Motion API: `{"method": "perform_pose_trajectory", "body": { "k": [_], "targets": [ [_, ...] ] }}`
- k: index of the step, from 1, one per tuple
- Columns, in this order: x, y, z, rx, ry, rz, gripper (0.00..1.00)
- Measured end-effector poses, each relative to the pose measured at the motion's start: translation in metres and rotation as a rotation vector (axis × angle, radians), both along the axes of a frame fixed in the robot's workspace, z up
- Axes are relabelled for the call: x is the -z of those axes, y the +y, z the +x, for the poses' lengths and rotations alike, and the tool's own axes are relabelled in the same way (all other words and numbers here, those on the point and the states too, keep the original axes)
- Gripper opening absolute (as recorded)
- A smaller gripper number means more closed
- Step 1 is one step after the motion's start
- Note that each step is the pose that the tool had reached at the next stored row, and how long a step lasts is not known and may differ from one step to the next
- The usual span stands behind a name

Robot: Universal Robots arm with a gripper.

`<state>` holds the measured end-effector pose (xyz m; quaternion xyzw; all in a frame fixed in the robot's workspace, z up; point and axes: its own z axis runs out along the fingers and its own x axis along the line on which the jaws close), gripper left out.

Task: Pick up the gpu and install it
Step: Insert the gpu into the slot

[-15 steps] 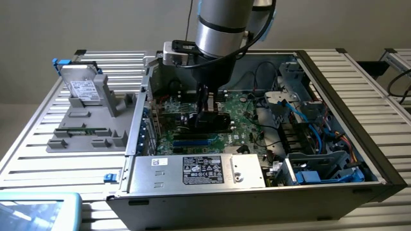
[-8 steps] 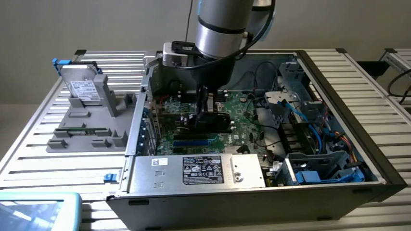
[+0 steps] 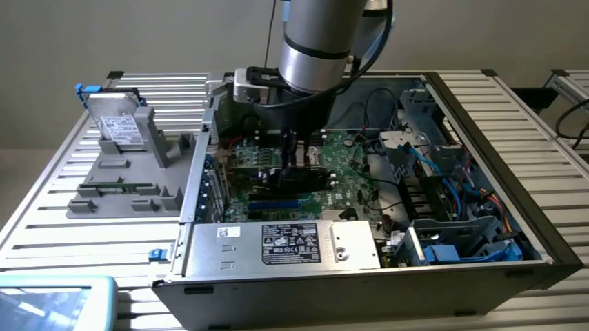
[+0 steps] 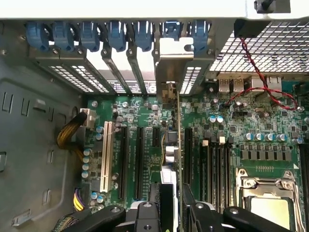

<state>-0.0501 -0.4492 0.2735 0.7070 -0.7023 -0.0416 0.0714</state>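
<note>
The gpu [image 3: 300, 183] stands on edge inside the open computer case [image 3: 478, 131], its black face low over the green motherboard [image 3: 354, 176]. My gripper [image 3: 292, 164] reaches down from the arm and is shut on the card's upper edge. In the wrist view the gpu [image 4: 179, 140] appears edge-on as a thin line over a black expansion slot. Its silver end bracket [image 4: 171, 55] lies against the rear slot openings. The gripper [image 4: 177, 200] has one finger on each side of the card. Whether the card is seated in the slot cannot be told.
A silver drive with a white label [image 3: 120, 124] leans in a grey fixture [image 3: 120, 189] on the exterior view's left. A power supply box [image 3: 285, 245] sits at the case's near edge, and blue cables [image 3: 460, 176] on the right. Blue slot latches [image 4: 116, 34] line the rear, with a CPU socket [image 4: 270, 193] beside the memory slots.
</note>
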Motion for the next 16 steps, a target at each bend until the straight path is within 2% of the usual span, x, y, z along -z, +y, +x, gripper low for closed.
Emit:
{"method": "perform_pose_trajectory", "body": {
  "k": [2,6,8,12,16],
  "targets": [
    [0.0013,0.0000,-0.0004,0.002,0.0046,0.0029,0.29],
    [0.0058,-0.0011,-0.0008,0.005,0.0047,0.0139,0.29],
    [0.0066,-0.0021,-0.0020,0.006,0.0047,0.0170,0.29],
    [0.0074,-0.0055,-0.0026,0.006,0.0047,0.0196,0.29],
    [0.0100,-0.0061,-0.0043,0.006,0.0046,0.0198,0.29]
  ]
}}
